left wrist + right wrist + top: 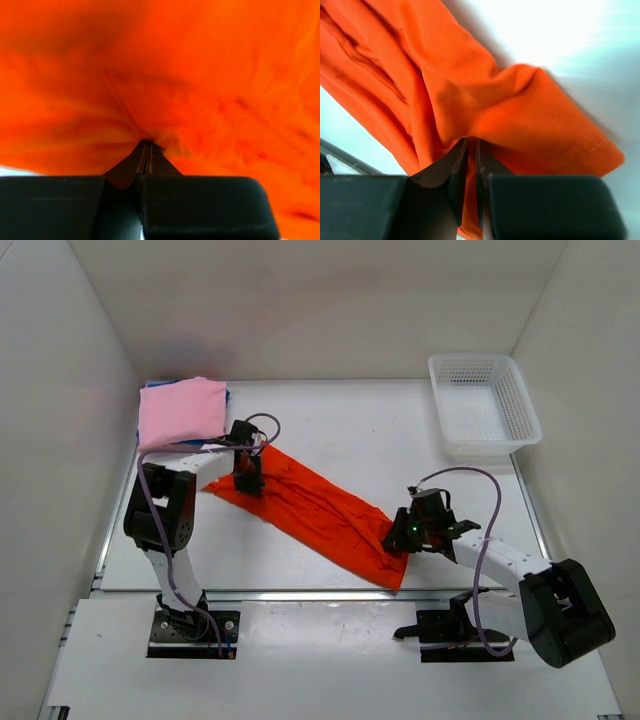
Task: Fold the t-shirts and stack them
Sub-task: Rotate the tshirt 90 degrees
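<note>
The large orange-red t-shirt (320, 515) lies stretched in a long diagonal band across the table, from the upper left to the lower right. My left gripper (248, 480) is shut on its upper-left end; in the left wrist view the jaws (145, 142) pinch the orange cloth (200, 75) tightly. My right gripper (398, 537) is at the lower-right end; its jaws (471, 140) stand a narrow slit apart with orange cloth (510, 110) between them. The folded light pink t-shirt (180, 410) lies at the back left on a blue t-shirt (229, 396), of which only the edges show.
A white mesh basket (470, 358) stands at the back right. White walls close in the table on the left, back and right. The table's near edge runs just below the shirt's lower end.
</note>
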`<state>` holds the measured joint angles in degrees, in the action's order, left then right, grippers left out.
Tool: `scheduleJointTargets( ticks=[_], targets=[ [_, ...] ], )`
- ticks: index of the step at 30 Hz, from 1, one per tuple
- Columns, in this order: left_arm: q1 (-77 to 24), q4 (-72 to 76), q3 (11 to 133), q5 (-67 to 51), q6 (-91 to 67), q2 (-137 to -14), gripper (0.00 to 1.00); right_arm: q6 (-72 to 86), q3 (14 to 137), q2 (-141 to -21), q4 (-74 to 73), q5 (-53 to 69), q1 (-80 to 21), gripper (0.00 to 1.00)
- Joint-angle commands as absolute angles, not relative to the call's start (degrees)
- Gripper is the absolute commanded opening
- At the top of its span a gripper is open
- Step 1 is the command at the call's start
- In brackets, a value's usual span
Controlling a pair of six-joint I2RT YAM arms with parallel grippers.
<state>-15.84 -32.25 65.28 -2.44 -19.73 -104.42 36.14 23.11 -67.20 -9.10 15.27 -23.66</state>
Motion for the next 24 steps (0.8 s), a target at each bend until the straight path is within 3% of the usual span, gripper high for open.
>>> scheduleJointTargets(
  ticks=[1, 3, 9, 17, 19, 24],
  targets=[
    [-15.73, -30.66, 72.38, -2.02, -19.87, -110.19, 0.05, 35.07, 19.61, -64.34, -13.35, 11.79, -21.10, 0.10],
    [-15.82, -33.38, 78.11, -1.41, -19.07, -114.33, 0.04, 35.51, 18.37, -62.85, -13.62, 11.78, -20.13, 0.00],
    [-19.50, -40.58, 100.43, -2.55, -18.02, -129.95, 0.00, 39.10, 16.70, -64.95, -13.19, 11.95, -21.96, 0.00],
    [-24.26, -58.44, 153.84, -5.18, -14.32, -155.89, 0.03, 47.18, 17.14, -74.42, -4.06, 13.35, -32.41, 0.00],
    [-24.00, -55.75, 154.34, -6.24, -14.50, -157.41, 0.03, 48.33, 18.36, -77.58, -0.80, 13.97, -34.61, 0.00],
    [-21.36, -47.20, 139.66, -5.89, -16.52, -151.87, 0.02, 49.22, 24.78, -86.04, -0.53, 14.50, -39.99, 0.01]
  ],
)
